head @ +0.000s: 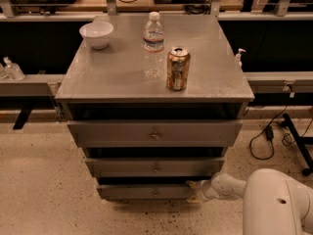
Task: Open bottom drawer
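Bottom drawer, lowest of three, with the end effector at its right end.
White arm comes in low from the right; whether the end effector grips anything cannot be told. Can and bottle labels unreadable.

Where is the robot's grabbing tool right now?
The tool is low in the camera view, at the right end of the bottom drawer, under the two bigger drawers.
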Controlling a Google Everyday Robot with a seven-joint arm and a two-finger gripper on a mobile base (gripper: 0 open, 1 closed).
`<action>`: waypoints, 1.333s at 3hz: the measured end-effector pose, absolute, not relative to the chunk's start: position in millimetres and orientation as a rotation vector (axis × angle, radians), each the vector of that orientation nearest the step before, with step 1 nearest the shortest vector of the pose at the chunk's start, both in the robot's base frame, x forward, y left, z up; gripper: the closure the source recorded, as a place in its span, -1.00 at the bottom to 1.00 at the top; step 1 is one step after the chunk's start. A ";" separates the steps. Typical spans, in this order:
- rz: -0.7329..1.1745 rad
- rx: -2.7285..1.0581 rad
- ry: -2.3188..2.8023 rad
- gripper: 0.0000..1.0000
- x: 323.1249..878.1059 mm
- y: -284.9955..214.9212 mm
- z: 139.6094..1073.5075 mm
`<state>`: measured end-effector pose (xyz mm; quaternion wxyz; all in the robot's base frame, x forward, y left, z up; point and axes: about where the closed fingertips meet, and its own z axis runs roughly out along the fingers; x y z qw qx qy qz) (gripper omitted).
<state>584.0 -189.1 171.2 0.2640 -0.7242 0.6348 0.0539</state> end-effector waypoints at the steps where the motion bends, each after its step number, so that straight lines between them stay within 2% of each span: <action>1: 0.146 -1.958 1.716 -0.44 584.0 -189.1 171.7; 2: 0.146 -1.958 1.716 -0.91 584.0 -189.1 171.7; 3: 0.148 -1.958 1.716 -1.00 583.4 -188.1 170.9; 4: 0.148 -1.958 1.716 -1.00 583.3 -188.1 170.9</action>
